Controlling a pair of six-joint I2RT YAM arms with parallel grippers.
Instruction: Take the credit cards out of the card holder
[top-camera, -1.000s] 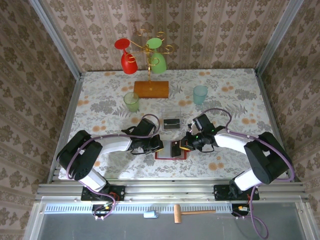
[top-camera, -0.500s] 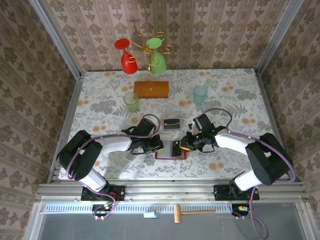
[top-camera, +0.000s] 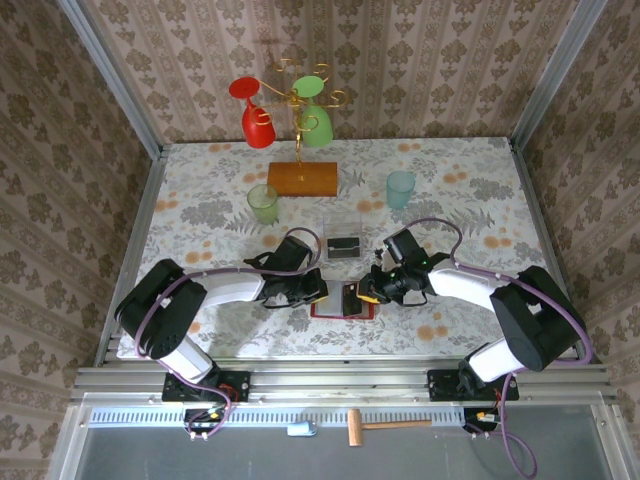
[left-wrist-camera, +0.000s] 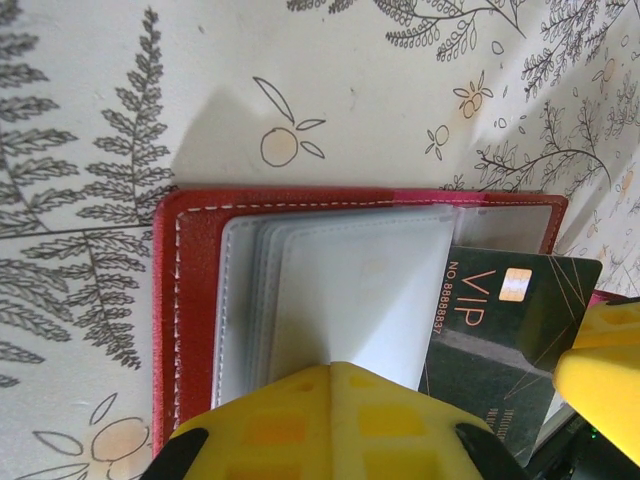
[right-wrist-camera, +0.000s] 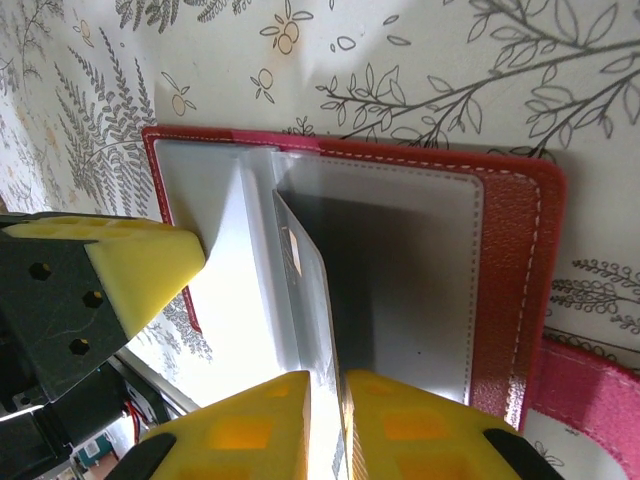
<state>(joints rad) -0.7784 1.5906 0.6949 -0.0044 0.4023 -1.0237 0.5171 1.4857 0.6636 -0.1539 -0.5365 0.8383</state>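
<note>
On open card holder (right-wrist-camera: 512, 250), left fingers (left-wrist-camera: 340, 420) closed, right fingers (right-wrist-camera: 400, 425) partly open around edge of dark card (left-wrist-camera: 510, 325)

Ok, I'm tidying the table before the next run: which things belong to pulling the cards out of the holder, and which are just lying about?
In the job:
red card holder
dark VIP card
left pincer
right pincer

Lying about:
green cup
teal cup
stand with red and green glasses
clear box
small hammer
</note>
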